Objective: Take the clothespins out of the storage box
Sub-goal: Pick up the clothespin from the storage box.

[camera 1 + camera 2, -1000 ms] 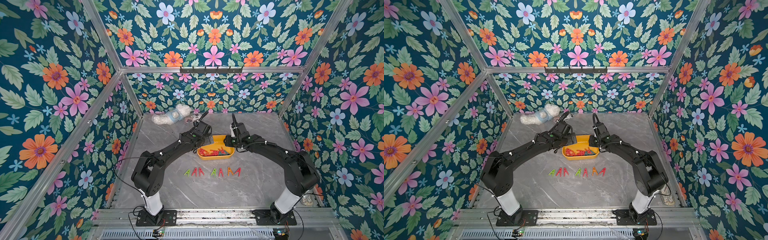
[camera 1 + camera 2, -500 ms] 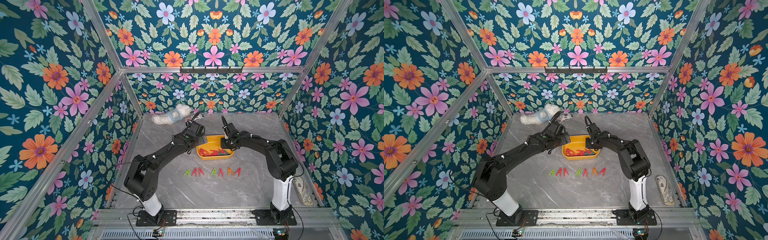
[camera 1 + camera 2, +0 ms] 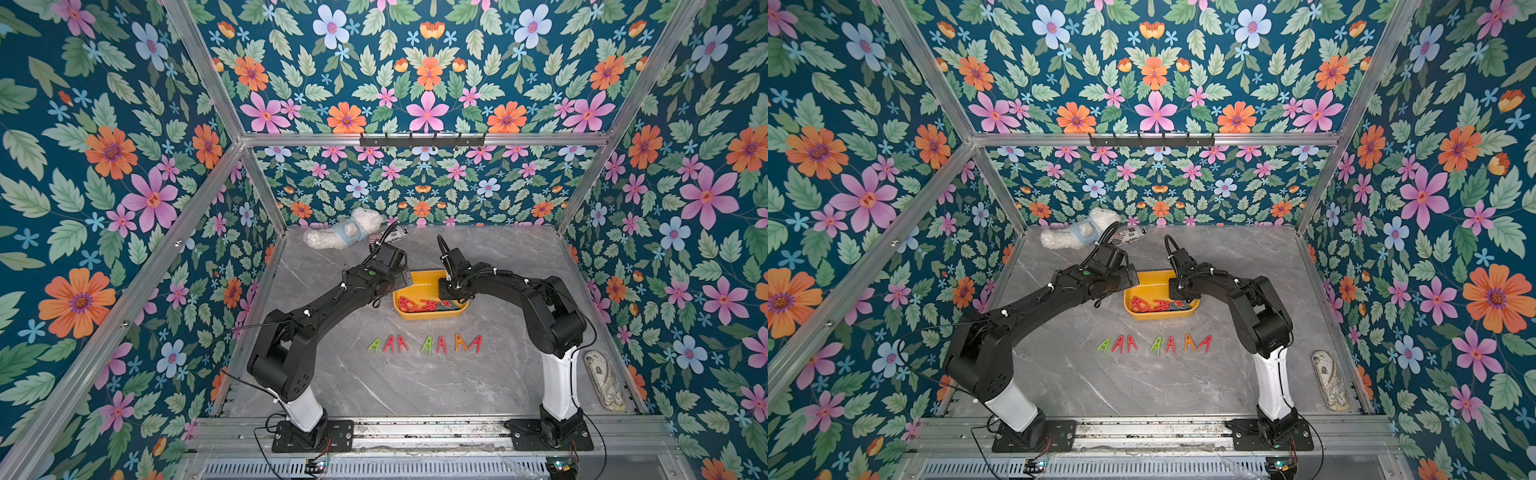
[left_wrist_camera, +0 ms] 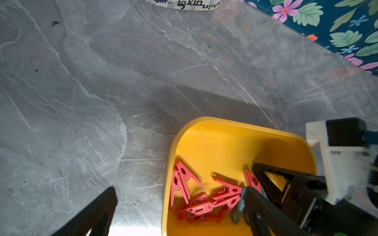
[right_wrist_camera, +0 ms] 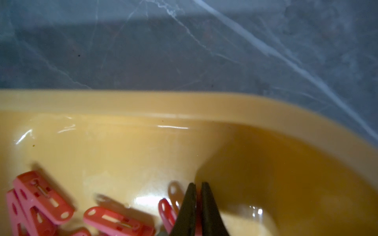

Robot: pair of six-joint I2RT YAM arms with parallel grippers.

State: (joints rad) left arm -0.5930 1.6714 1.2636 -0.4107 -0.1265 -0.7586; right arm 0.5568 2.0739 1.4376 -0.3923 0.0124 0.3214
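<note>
Yellow plastic storage box (image 3: 428,314), rectangular with rounded corners: stands on the grey marble-look tabletop (image 3: 415,386) and is the reference for all entries.

- Red plastic clothespins (image 3: 417,305): a loose heap inside the box, crowded toward the wall on the robot-base side. A grey-blue clothespin (image 4: 237,210) lies among them.
- Row of seven clothespins (image 3: 426,344): on the tabletop just outside the box, on the robot-base side. The order is green, red, red, green, red, orange, red.
- Right gripper (image 5: 198,190): down inside the box. Its jaws are pinched together on a thin red clothespin (image 5: 165,212) at the edge of the heap.
- Left gripper (image 3: 403,277): above the box's left rim. It is spread wide and holds nothing.
- White plush toy with a pale blue garment (image 3: 345,232): well beyond the box, against the back wall.
- Black-and-white printed pouch (image 3: 392,237): just beside the toy.
- Oblong patterned case (image 3: 604,384): well to the right of the box, near the side wall.
</note>
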